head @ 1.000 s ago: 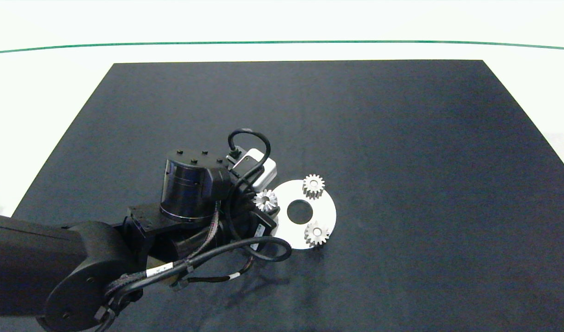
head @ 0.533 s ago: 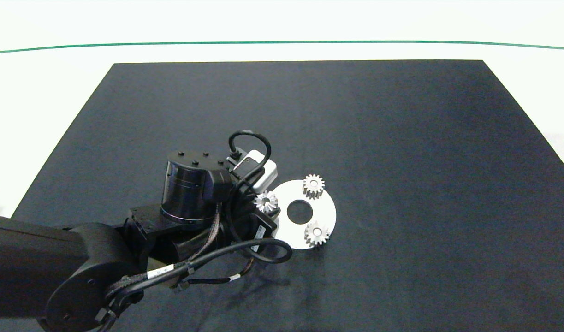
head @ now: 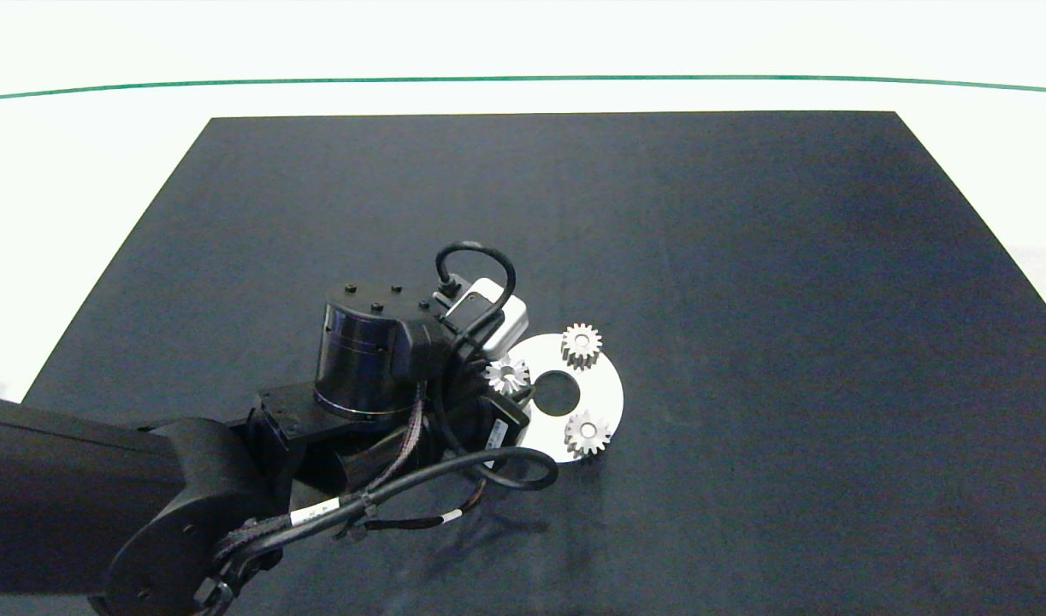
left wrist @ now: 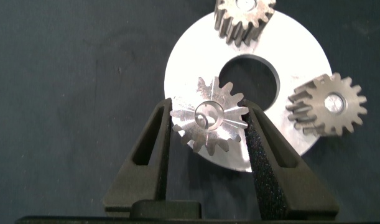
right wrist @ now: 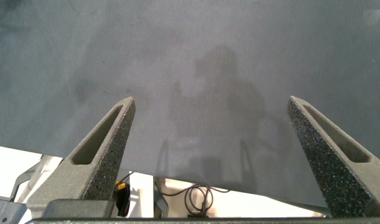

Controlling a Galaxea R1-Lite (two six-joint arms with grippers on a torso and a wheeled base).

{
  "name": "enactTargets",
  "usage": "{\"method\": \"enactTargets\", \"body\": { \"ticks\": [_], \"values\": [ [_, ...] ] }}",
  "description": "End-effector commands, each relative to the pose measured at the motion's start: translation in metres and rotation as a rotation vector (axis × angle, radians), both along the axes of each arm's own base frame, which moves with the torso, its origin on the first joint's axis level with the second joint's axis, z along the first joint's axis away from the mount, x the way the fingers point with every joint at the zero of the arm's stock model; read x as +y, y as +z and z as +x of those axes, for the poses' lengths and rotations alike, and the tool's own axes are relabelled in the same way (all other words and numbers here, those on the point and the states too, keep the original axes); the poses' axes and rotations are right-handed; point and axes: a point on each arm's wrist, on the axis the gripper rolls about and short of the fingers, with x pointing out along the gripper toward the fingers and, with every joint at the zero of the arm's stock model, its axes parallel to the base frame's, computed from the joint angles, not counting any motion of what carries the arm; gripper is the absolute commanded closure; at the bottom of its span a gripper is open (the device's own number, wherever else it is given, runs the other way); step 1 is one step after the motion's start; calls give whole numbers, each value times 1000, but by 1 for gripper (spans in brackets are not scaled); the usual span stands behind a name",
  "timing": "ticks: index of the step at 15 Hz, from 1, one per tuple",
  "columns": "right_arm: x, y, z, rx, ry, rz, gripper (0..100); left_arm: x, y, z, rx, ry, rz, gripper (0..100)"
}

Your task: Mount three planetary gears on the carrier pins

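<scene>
Carried inward since a second ago, the third planetary gear [left wrist: 209, 122], clamped in the left gripper [left wrist: 208, 124] fingers, hangs over the white disc [head: 604, 395] at nine o'clock; centre bore over pin before lowering. Right gripper [right wrist: 211, 134] fingers are spread wide.

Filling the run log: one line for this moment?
left end effector: shut on third gear over disc | gears on pins: two | right end effector: open, idle

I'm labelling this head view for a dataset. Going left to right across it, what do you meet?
Left arm → gear held in the left end effector → white disc's central hole → the two seated gears, one above the other → bare black mat.
</scene>
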Motion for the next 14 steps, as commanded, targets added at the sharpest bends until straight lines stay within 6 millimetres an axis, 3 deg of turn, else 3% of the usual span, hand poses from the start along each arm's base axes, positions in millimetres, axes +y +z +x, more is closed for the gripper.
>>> {"method": "enactTargets", "body": {
  "ticks": [1,14],
  "values": [
    [0,0,0,2,-1,-2,0,-2,-2,2,-4,0,5,84],
    [0,0,0,2,8,-1,0,3,-1,2,-7,10,9,84]
  ]
}}
